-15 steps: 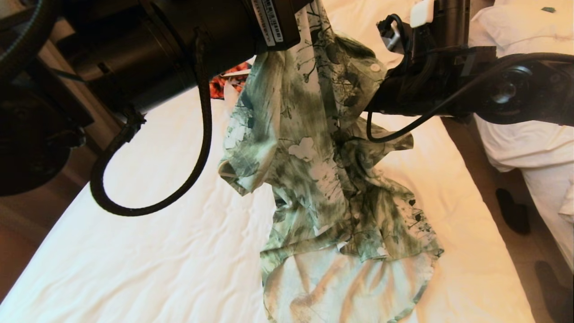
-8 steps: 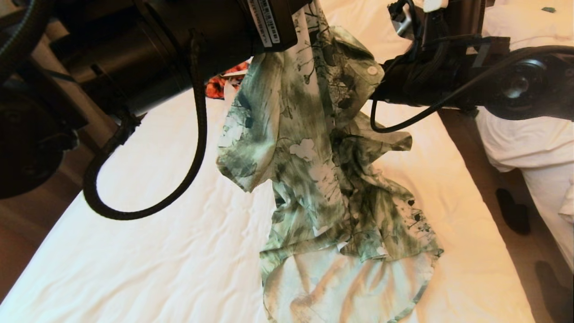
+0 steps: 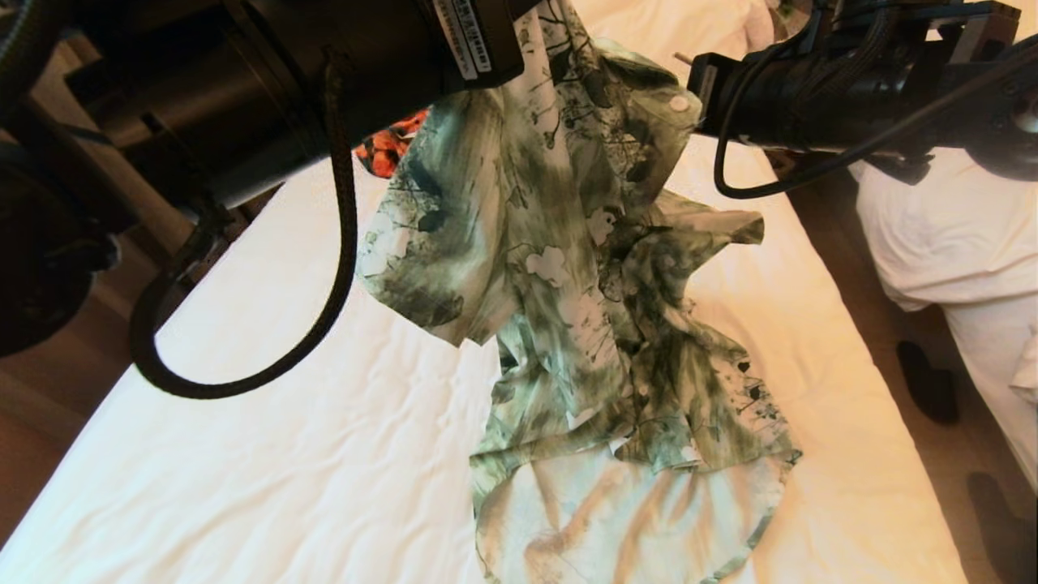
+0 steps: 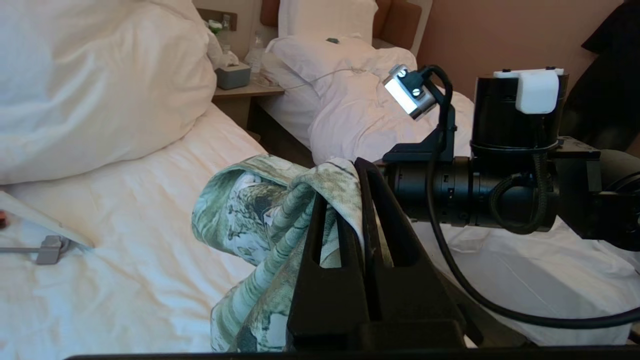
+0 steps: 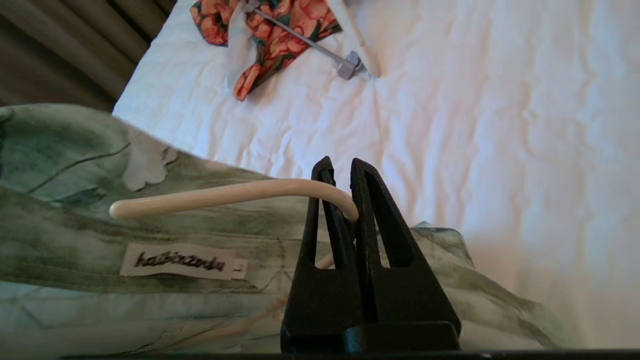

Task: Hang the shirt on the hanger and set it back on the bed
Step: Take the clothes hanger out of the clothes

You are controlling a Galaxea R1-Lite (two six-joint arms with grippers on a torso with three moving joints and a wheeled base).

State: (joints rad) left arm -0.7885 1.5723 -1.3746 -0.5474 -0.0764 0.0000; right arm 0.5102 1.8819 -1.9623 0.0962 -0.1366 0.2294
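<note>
Shirt: the shirt (image 3: 559,243) hangs in the air by its collar end, its lower half pooled on the bed (image 3: 268,422)
Hanger: the hanger (image 5: 225,196) has its cream hook out above the collar label, the arms seemingly inside the fabric
Right tool: the right tool (image 5: 350,200) is pinched tight on the hanger's hook
Left tool: the left tool (image 4: 350,220) is clamped on a fold of the shirt
Change: over the last second the right arm has risen and the cloth has spread wider, the left sleeve lifting off the sheet
Meaning: the garment looks threaded, so lowering it flat probably remains
Containers: none here
Beyond: an orange floral garment (image 5: 280,35) with another hanger (image 5: 320,50) lies farther up the bed
</note>
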